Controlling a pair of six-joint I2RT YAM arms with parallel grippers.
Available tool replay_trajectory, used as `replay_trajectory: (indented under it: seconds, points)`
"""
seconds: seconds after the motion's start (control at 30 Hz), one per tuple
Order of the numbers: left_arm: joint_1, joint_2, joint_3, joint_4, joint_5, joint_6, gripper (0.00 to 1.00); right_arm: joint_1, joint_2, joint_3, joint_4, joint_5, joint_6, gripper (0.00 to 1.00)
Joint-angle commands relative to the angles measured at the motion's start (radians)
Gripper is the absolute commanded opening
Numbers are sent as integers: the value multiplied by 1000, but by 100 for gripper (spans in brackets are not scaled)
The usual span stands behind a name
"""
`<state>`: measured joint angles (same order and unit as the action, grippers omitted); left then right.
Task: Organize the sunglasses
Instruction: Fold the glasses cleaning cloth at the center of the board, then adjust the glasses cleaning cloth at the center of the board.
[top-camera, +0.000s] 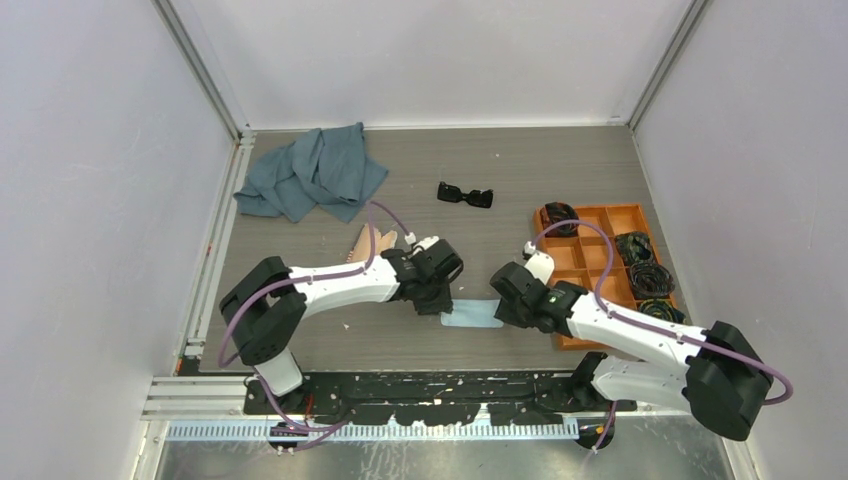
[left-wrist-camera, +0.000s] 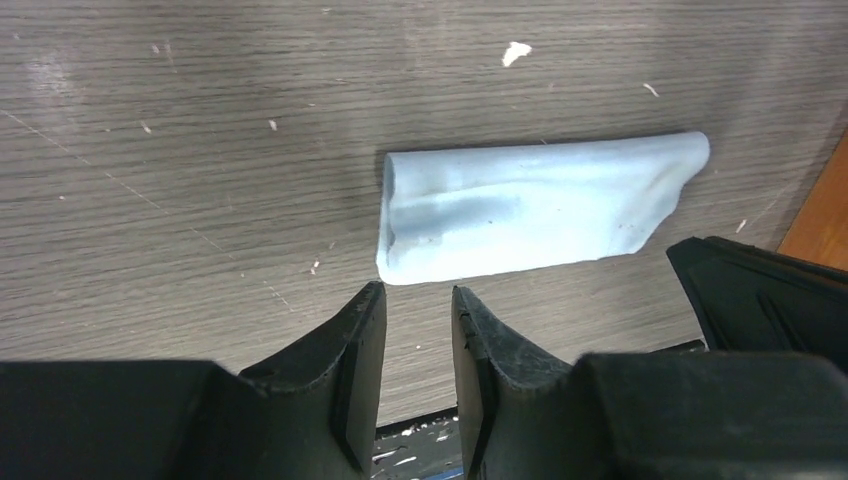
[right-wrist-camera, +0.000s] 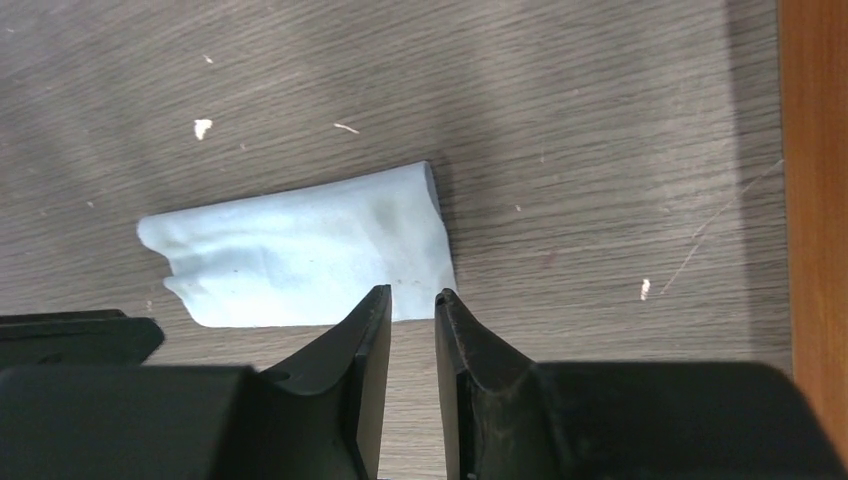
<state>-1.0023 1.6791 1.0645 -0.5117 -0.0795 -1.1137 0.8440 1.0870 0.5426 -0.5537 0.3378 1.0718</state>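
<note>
The sunglasses, a small black pair with dark lenses, lie on the table behind both arms, with neither gripper touching them. A folded light blue cloth lies flat near the front edge between the two grippers. My left gripper hangs just off the cloth's left end; its jaws stand a little apart with only table between them. At the cloth's right end, my right gripper is also slightly open and holds nothing.
An orange compartment tray with black coiled bundles stands at the right, close to the right arm. A crumpled grey-blue cloth lies at the back left. A pale, tan object shows partly behind the left arm.
</note>
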Motion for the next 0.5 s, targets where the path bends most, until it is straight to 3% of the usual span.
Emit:
replay_trajectory:
  seconds: [0.0, 0.27, 0.47]
  points:
    - [-32, -34, 53, 10, -54, 33, 30, -3, 17, 60, 44, 33, -38, 27]
    - [-14, 30, 49, 182, -3, 75, 26, -70, 141, 83, 188, -75, -91, 24]
    - [26, 33, 11, 252, 8, 102, 24, -87, 165, 88, 216, -57, -104, 20]
